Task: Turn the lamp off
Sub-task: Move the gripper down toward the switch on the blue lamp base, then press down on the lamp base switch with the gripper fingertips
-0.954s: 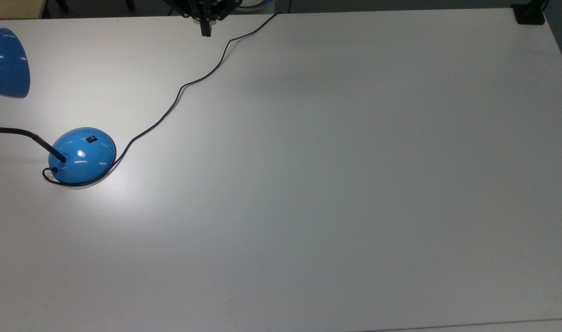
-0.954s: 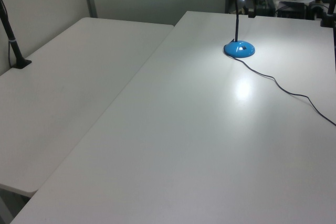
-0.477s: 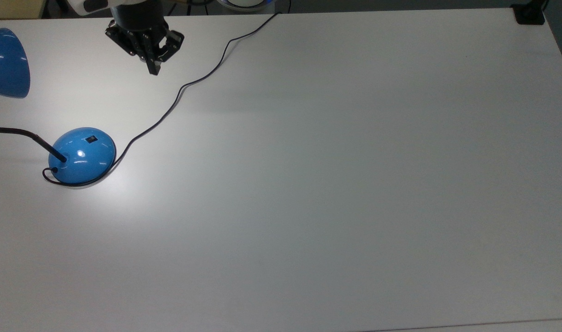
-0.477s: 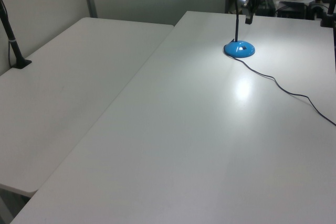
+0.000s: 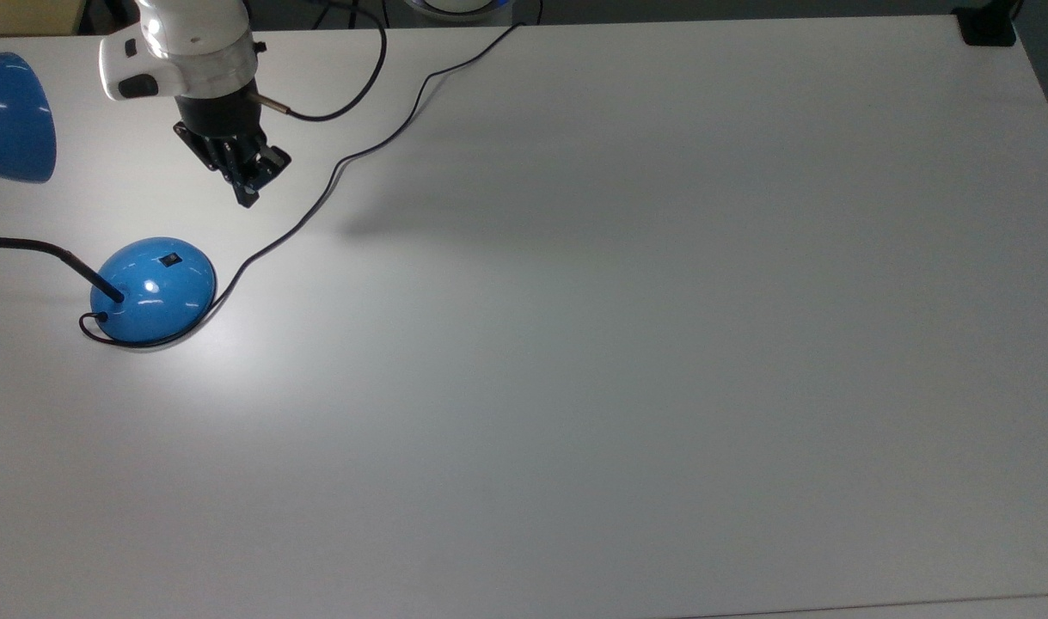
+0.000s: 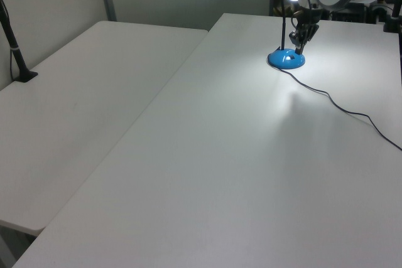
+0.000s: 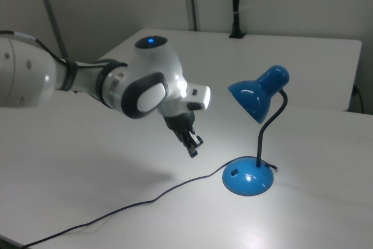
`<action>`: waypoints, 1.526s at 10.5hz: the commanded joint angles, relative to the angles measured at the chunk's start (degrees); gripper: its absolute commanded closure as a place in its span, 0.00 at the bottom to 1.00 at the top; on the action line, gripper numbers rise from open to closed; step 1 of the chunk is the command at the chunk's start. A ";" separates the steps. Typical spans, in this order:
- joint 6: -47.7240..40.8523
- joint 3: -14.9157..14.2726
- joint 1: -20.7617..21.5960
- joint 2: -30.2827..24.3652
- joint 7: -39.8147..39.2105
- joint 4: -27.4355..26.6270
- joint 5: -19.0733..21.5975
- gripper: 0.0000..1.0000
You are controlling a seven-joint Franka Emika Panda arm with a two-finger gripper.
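**Gripper closing in on a lamp that was lit**

The lamp [image 5: 152, 291] stood near the top view's left edge of the white table [image 5: 627, 344], toward the far corner, its glossy blue dome base resting flat and its shade [image 7: 257, 94] arched over on a black neck. It was on: a bright pool of light lay on the table around the base. The small black rocker switch [image 5: 172, 259] sat on the upper slope of the dome, facing the arm. The black cord [image 5: 334, 168] ran from the base across the table to its far edge.

The gripper [image 5: 247, 196] hung above the table just beyond the base, well clear of it, its fingers drawn together into a single narrow tip pointing down.

To do the press well, that closed tip probably needed to come down squarely on the raised half of the rocker, pushing along the dome's slope rather than sideways; the base looked light and glossy, so a glancing push could slide it or slip off. Staying clear of the neck and cord would help.

No brand, label or writing could be read on anything.
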 commanded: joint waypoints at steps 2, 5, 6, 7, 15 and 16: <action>10.70 -2.80 -0.93 5.72 6.91 -0.54 -0.02 1.00; 14.41 -4.56 -1.02 7.14 7.00 -0.19 -0.90 1.00; 14.58 -4.65 -1.02 7.14 6.91 -0.10 -0.98 1.00; 15.19 -5.26 -1.11 7.23 7.00 -0.01 -0.98 1.00; 21.44 -5.36 -1.19 10.13 6.91 0.43 -2.12 1.00; 21.35 -5.36 -1.19 10.48 6.91 0.34 -2.39 1.00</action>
